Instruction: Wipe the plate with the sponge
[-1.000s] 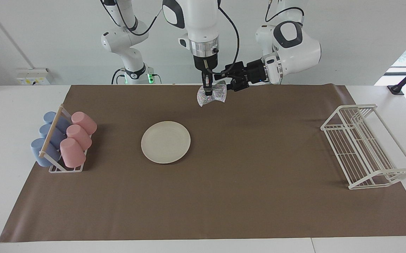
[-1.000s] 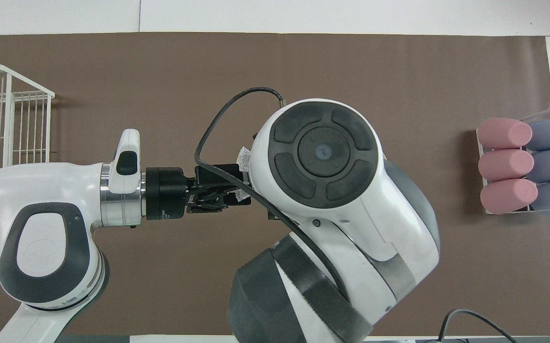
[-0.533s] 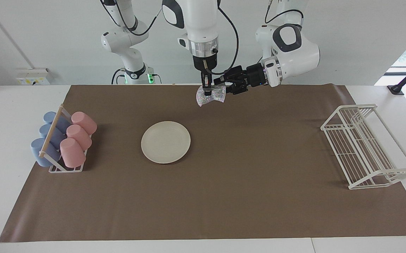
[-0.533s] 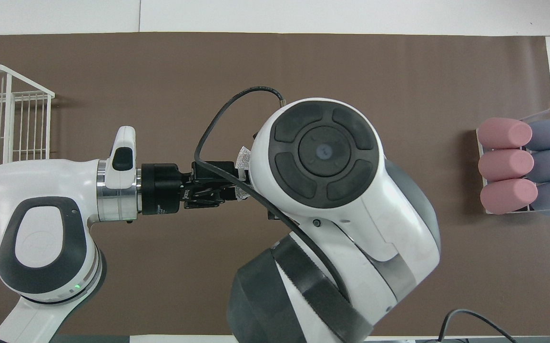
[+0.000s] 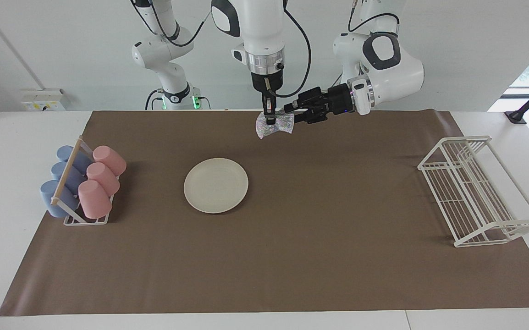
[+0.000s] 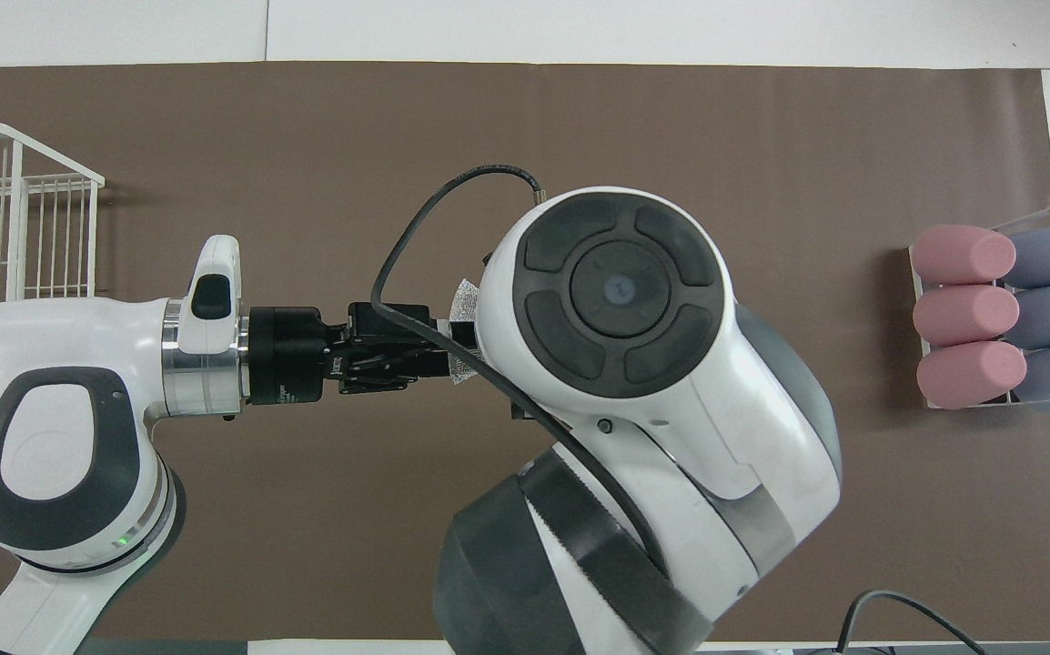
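Now the sponge [image 5: 274, 125] hangs in the air at the upper centre of the facing view, over the brown mat [image 5: 292, 256] near its top edge. The right gripper [image 5: 269, 120] points straight down and its fingers are closed on the top of the sponge, so the glittery pad droops below them. The left gripper [image 5: 294, 111] comes in sideways from the right of that frame, and its tips are at the edge of the sponge; whether its fingers are parted or pinching the pad I cannot tell.

In the overhead view the right arm covers most of the centre, and only a small corner of the sponge [image 6: 465, 297] shows beside it.

The plate [image 5: 216, 185] lies flat on the mat, left of centre in the facing view, lower in the frame than the sponge and well apart from both grippers.
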